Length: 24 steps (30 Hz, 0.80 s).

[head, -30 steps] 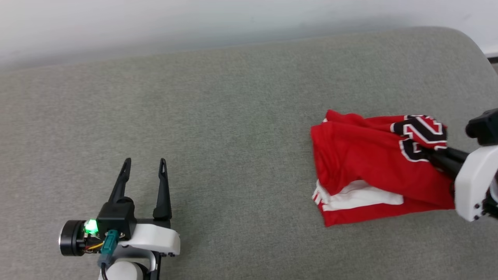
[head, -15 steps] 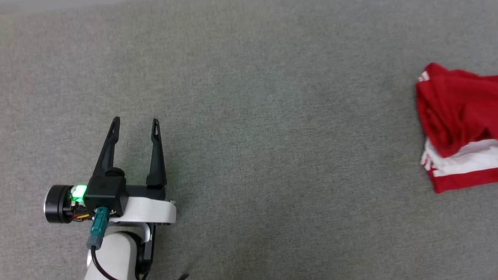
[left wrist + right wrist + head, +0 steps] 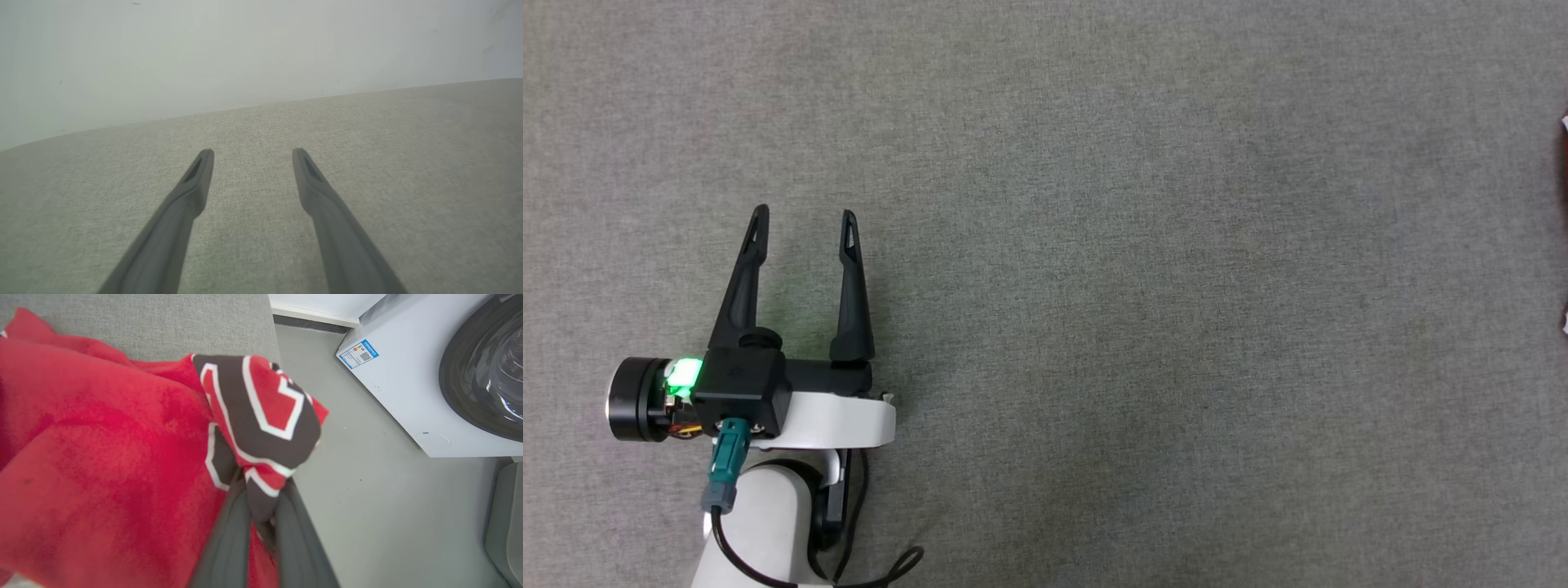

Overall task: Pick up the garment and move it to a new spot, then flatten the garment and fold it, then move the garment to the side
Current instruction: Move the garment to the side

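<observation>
The garment is a red shirt with a black-and-white printed patch, bunched on the grey cushion near its right end. My right gripper is shut on a raised fold of the garment at the printed patch, in the right wrist view. The fold stands up over the cushion's edge. My left gripper hovers open above bare grey fabric at the lower left of the head view, far from the garment. Nothing lies between its fingers in the left wrist view.
A white washing machine with a dark round door stands on the grey floor past the cushion's right end. A pale wall rises behind the cushion. Wide grey cushion surface stretches right of my left gripper.
The head camera has tilted down, and my right arm has dragged the garment to the right, off the picture's right edge. My left gripper stays open.
</observation>
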{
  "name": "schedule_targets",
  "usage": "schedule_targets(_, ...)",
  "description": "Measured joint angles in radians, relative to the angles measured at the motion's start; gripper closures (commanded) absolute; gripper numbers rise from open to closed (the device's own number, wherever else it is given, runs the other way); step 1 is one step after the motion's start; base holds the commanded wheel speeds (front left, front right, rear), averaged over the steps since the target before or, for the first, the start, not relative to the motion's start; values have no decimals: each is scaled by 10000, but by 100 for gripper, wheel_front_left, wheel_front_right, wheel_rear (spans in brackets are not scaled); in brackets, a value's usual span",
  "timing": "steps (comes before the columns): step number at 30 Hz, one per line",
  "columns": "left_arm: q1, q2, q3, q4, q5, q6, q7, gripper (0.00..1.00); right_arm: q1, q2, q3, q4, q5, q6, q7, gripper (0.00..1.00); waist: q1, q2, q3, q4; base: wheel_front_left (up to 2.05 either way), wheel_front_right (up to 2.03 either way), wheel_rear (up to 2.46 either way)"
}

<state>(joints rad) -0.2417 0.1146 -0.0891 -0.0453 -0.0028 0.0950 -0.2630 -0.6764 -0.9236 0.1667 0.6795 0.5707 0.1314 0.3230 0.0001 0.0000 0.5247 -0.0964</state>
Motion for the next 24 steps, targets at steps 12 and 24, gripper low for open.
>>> schedule_targets(12, 209, -19, -48, 178, -100, 119, 0, 0, -313, 598, -901, 587, -844, 0, -1089, 0, -1, 0, -745, -22, 0, 0, 0)
schedule_targets(24, 1136, -171, 25, 443, -384, 228, 0, 0, 332, 1762, -2255, -1267, -1875, -2, -3540, 0, -2, 0, -2159, 84, 0, 0, 0)
